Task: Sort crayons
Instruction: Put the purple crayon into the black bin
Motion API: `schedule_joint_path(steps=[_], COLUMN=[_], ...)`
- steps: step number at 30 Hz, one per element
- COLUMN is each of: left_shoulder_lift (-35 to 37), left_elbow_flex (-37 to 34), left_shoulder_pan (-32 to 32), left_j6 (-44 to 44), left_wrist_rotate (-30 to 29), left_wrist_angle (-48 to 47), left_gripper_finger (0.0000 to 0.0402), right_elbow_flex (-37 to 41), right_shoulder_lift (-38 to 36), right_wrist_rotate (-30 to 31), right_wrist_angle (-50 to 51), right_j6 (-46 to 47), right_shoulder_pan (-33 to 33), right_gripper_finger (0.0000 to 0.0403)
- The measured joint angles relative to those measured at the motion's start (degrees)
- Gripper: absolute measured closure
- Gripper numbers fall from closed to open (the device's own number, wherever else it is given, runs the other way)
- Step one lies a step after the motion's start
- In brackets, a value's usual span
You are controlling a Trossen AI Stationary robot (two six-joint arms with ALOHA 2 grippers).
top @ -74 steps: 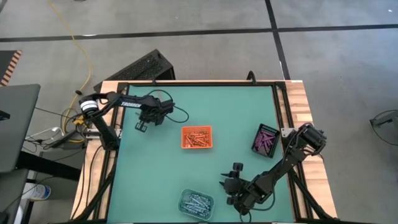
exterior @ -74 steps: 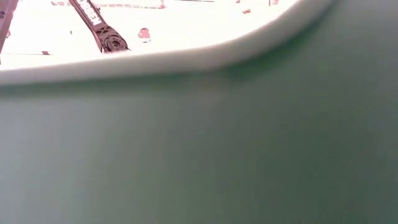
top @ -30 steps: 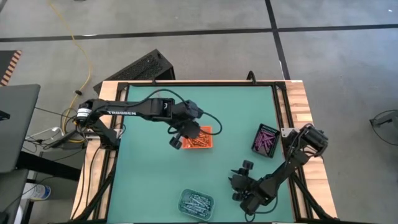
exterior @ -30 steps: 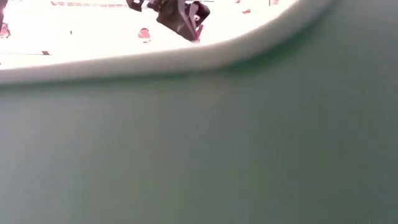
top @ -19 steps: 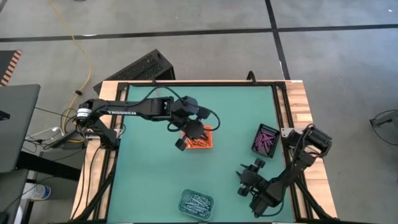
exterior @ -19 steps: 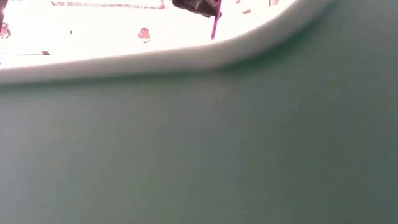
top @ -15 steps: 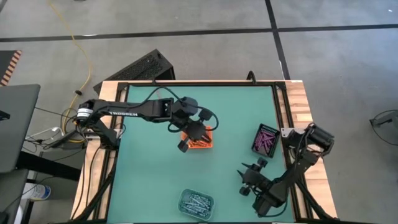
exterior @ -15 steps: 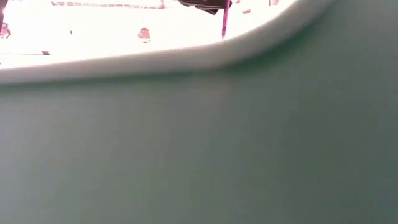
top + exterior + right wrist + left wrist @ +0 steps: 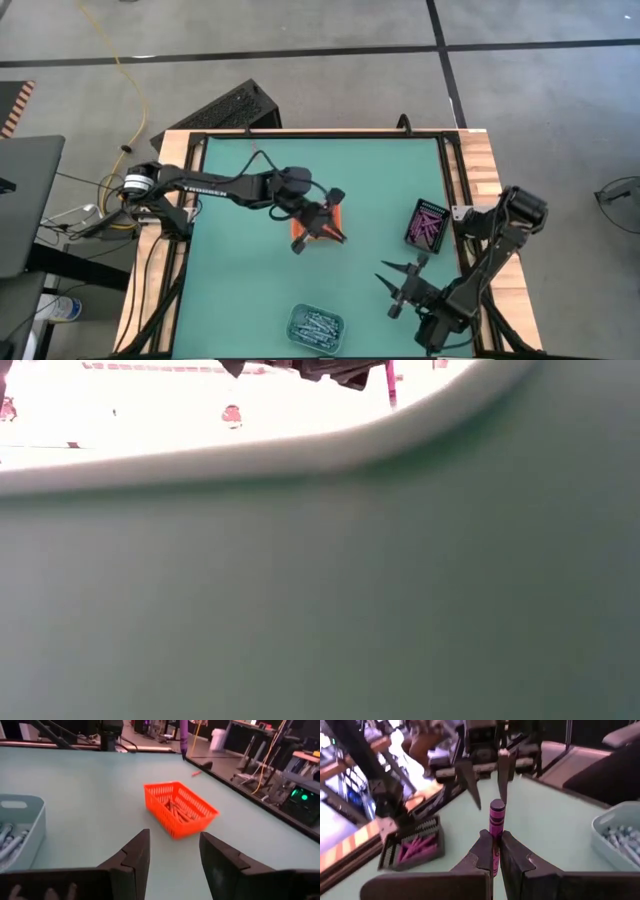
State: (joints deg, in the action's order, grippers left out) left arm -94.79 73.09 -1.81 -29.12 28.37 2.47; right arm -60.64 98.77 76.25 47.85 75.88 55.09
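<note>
since a moment ago, high view: left pincer [image 9: 322, 224] has slid right over the orange tray [image 9: 312, 235]; right pincer [image 9: 400, 285] waits spread. left wrist view: it clenches a purple crayon [image 9: 496, 827] upright above the desk [image 9: 555, 830].

Three small trays stand on the green surface [image 9: 250, 290]: one orange tray [image 9: 318, 235], one black tray [image 9: 427, 225] and one pale blue-grey tray [image 9: 315, 326]. Two robot arms reach over it, each with one gripper of two fingers, the left gripper [image 9: 493, 851] and the right gripper [image 9: 171, 851]. One purple crayon [image 9: 496, 820] is held upright in the left gripper, while the magenta crayons [image 9: 415, 848] in the black tray, the orange ones in the orange tray and the blue-grey ones in the pale tray lie too heaped to count.
</note>
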Motion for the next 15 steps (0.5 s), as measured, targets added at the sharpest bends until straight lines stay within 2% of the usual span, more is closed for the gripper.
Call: schedule_joint_path(steps=[5,10,15], left_shoulder_lift=[0.02,0.01,0.01], left_elbow_flex=[-3.0,-6.29,-8.56], left_shoulder_pan=[1.95,4.54,7.09], left_j6=[0.82,0.36,-1.57], left_wrist_rotate=[1.67,1.75,-1.72], left_wrist_angle=[7.92,11.58,11.85], left_gripper_finger=[0.0401,0.0401,0.0401], right_elbow_flex=[0.0,-0.18,-1.31], right_shoulder_lift=[-1.62,-2.22,-2.13], right_wrist_rotate=[-0.05,-4.6,-9.18], right_wrist_angle=[-10.97,-24.28,-34.64], right_j6=[-14.77,-32.92,-47.1], right_shoulder_pan=[-2.68,-6.31,-9.71], right_gripper_finger=[0.0234,0.0234,0.0234])
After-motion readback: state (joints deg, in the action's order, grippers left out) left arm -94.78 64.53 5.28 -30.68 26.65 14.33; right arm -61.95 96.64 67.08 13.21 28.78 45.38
